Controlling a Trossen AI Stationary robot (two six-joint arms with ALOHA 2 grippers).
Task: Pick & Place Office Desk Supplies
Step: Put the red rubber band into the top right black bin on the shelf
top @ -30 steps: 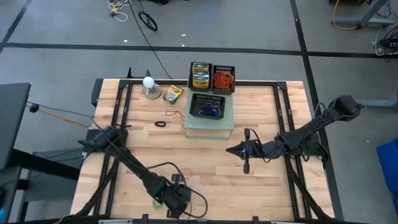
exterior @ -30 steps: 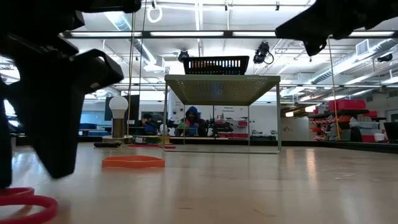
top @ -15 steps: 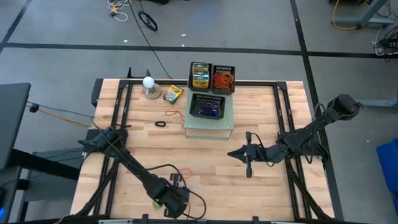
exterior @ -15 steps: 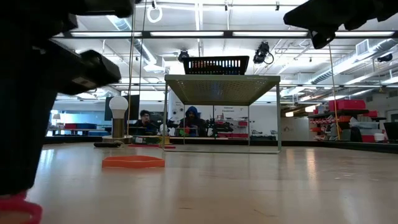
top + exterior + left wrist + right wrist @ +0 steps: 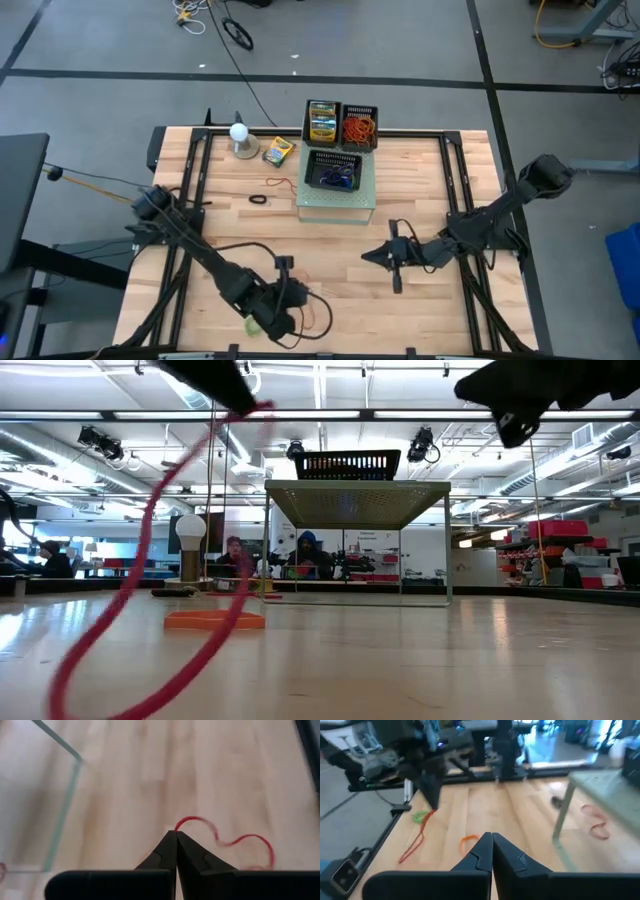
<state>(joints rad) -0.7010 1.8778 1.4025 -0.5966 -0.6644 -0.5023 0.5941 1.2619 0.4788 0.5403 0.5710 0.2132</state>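
1. The red rubber band point(image 5: 225, 837) is pinched at one end between the pressed-together fingers of the left hand point(image 5: 176, 836), and it is seen lifted clear of the table point(image 5: 420, 300) in the low view, dangling as a long loop point(image 5: 150, 580).
2. That hand point(image 5: 290, 300) is placed at the near left of the table, well apart from the mesh baskets point(image 5: 343, 125) on the raised green stand point(image 5: 336, 200) at the far middle.
3. The coming move is judged to turn on this: the baskets lie away and across to the right from the left hand, and the band's long axis hangs downward, so height must be gained before the stand's edge is crossed.
4. The right hand point(image 5: 378, 256) is held above the mid-right of the table, fingers pressed together on nothing point(image 5: 492, 840); it is nearer the stand.
5. An orange band point(image 5: 468, 839) and a green one point(image 5: 420, 816) are left lying on the table near the left hand.
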